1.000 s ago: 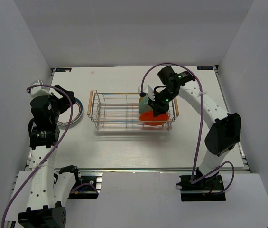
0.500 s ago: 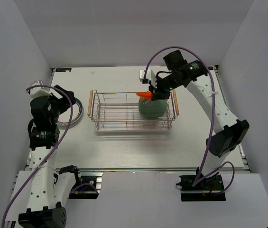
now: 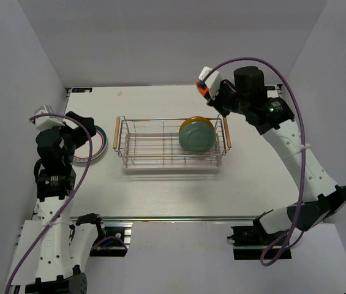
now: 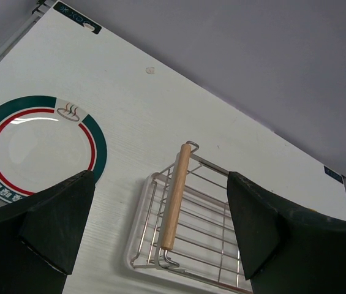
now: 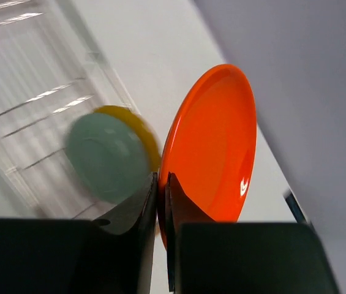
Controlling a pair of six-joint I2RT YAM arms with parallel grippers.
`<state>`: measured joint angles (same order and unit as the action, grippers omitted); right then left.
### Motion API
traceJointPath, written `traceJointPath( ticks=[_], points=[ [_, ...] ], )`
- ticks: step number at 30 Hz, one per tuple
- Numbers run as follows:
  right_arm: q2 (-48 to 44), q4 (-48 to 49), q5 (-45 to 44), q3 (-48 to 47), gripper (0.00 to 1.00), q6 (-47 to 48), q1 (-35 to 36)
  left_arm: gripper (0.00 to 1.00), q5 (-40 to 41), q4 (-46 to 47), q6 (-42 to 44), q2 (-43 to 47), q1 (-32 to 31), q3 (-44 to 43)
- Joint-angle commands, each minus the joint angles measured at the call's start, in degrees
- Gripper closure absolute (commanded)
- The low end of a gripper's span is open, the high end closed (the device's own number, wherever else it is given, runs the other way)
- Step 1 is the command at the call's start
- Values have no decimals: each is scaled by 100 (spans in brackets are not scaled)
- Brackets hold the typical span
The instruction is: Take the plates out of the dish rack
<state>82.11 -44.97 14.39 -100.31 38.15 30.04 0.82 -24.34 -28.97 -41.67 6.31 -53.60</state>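
The plates are split up. From above, the teal plate point(image 3: 197, 138) and the yellow plate point(image 3: 193, 120) behind it stand on edge at the right end of the dish rack point(image 3: 154, 164). A white plate point(image 3: 101, 144) with a green rim and a red ring lies flat on the table point(image 3: 160, 193), left of the rack. My right claw point(image 3: 211, 95) hangs beyond the rack's far right corner with what looks like a sliver of the orange plate point(image 3: 203, 90) in it. My left claw point(image 3: 75, 125) hovers over the white plate. In my left wrist view, my fingers point(image 4: 56, 220) are spread wide with nothing between them, the white plate point(image 4: 35, 147) and the rack's wooden handle point(image 4: 176, 196) below. In my right wrist view, my fingers point(image 5: 137, 211) are clamped on the orange plate's point(image 5: 212, 141) rim. It is held upright and clear of the blurred rack point(image 5: 32, 110).
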Motion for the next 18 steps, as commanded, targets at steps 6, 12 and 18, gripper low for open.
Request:
traceJointPath(
  ticks=[6, 12, 18],
  points=[
    [744, 1651, -4954, 426, 100, -2679, -349, 2, -73, 307, -293, -271, 37, -36],
    [1518, 675, -5131, 503, 100, -3945, -1157, 2, -73, 438, -346, -491, 37, 51],
    [1895, 490, -4605, 1135, 100, -4518, -1755, 2, -319, 605, -364, -614, 37, 245]
  ],
)
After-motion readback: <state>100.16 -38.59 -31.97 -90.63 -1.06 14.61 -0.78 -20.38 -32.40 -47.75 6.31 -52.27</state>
